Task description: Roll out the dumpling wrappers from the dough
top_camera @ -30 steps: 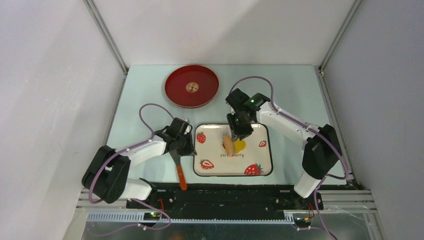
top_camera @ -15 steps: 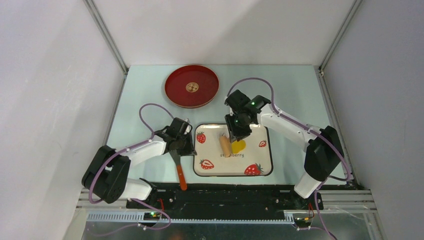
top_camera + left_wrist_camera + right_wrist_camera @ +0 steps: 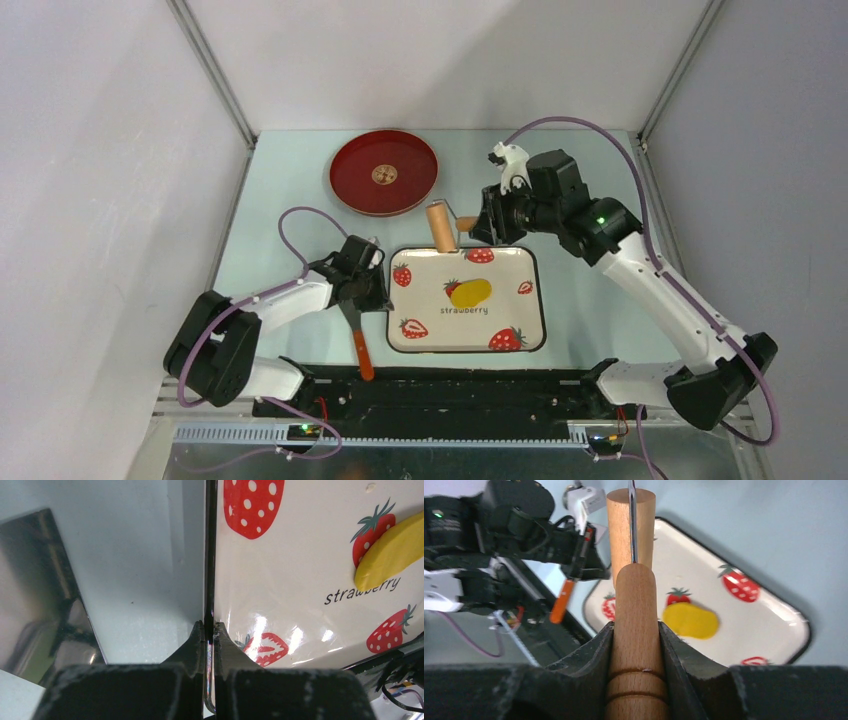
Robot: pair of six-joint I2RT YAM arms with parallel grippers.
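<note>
- The dough (image 3: 470,293) lay as a flattened yellow oval near the middle of the tray (image 3: 515,312), beside the printed word, touched by neither arm.
- It looked soft, light and a little tacky. By my judgement it would dent under any pinch and stretch if pulled, so it should be lifted from underneath at its thin edge, not squeezed across the top.
- The rolling pin (image 3: 440,227) was smooth pale wood, a stiff cylinder with a narrower grooved handle. It hung clear of the tray, just past its far edge.
- The right gripper (image 3: 636,640) was clamped on that handle, one jaw on each side.
- The left gripper (image 3: 210,630) was pinched together on the tray's left rim, beside an orange-handled spatula.
- The tray was glossy white, rectangular with rounded corners, and printed with strawberries. It was probably slick enough for the dough to slide.
- The red plate (image 3: 350,190) was round and shiny. I could not tell whether the small pale disc at its centre was a wrapper or a mark.
</note>
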